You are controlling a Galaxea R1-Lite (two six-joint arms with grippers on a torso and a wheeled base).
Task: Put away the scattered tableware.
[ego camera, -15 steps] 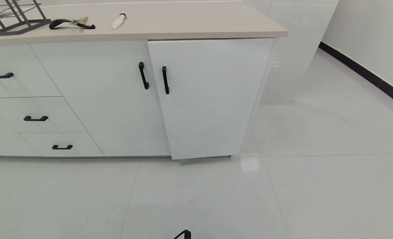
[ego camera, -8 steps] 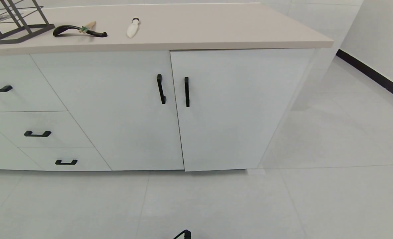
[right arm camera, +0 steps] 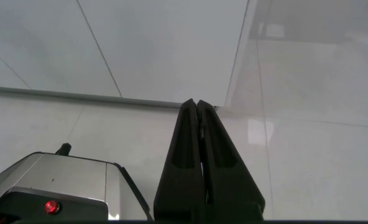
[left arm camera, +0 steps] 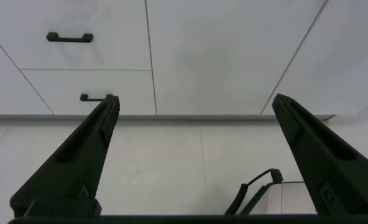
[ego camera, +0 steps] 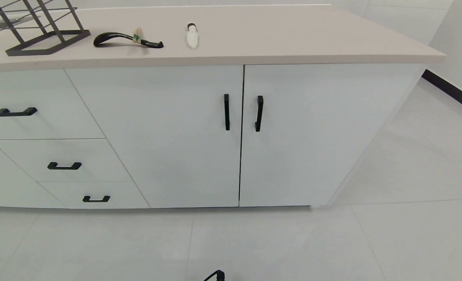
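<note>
On the beige counter (ego camera: 293, 35) lie a black ladle-like utensil (ego camera: 125, 39) with a small wooden piece (ego camera: 138, 31) beside its handle, and a white utensil with a black end (ego camera: 192, 37) to its right. My left gripper (left arm camera: 196, 109) is held high, back from the cabinets, open, with nothing between its fingers. My right gripper (right arm camera: 197, 112) is shut and empty, held high, back from the cabinet. Both grippers are above the counter's height.
A black wire rack (ego camera: 43, 37) stands at the counter's left end. Below are two closed cabinet doors (ego camera: 160, 136) with black handles (ego camera: 226, 112) and a stack of drawers (ego camera: 39, 152). Open tiled floor (ego camera: 391, 234) spreads in front and to the right.
The whole head view has shifted, so the camera moved and the counter now sits further right in the picture. The right cabinet door, ajar one second ago, now lies flush shut.
</note>
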